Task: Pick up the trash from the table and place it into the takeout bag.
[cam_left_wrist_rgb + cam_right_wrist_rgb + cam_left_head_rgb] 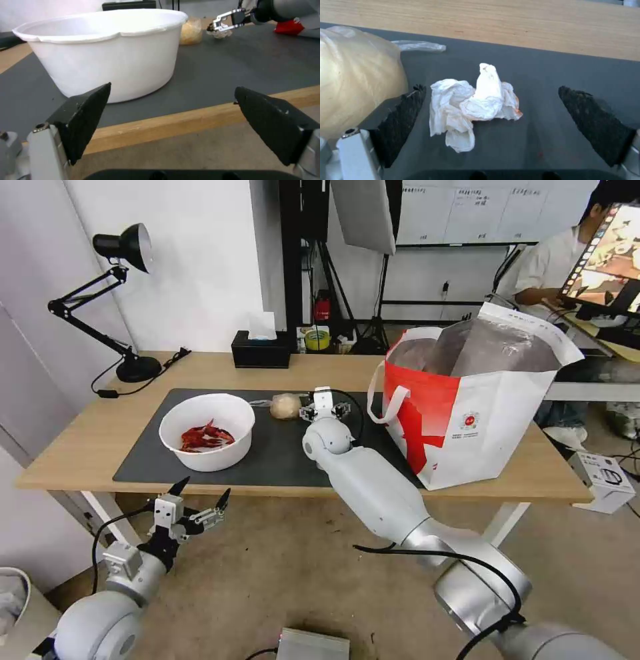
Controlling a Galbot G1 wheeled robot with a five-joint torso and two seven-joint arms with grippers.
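A crumpled white tissue (473, 105) lies on the dark mat (570, 75), and my right gripper (492, 88) hovers just over it, open, one finger on each side. Beside the left finger sits the clear bag with a beige lump (356, 80). In the head view the right gripper (325, 410) is over the mat's middle, between the lump bag (285, 407) and the takeout bag (467, 407). The white bowl of red crayfish shells (207, 430) stands on the mat's left part. My left gripper (200, 500) waits open just in front of the table's front edge, facing the bowl (106, 50).
A black tissue box (261, 350) and a black desk lamp (127, 300) stand at the back of the table (80, 447). The takeout bag stands open-topped on the table's right end. A small white box (603, 480) lies on the floor to the right.
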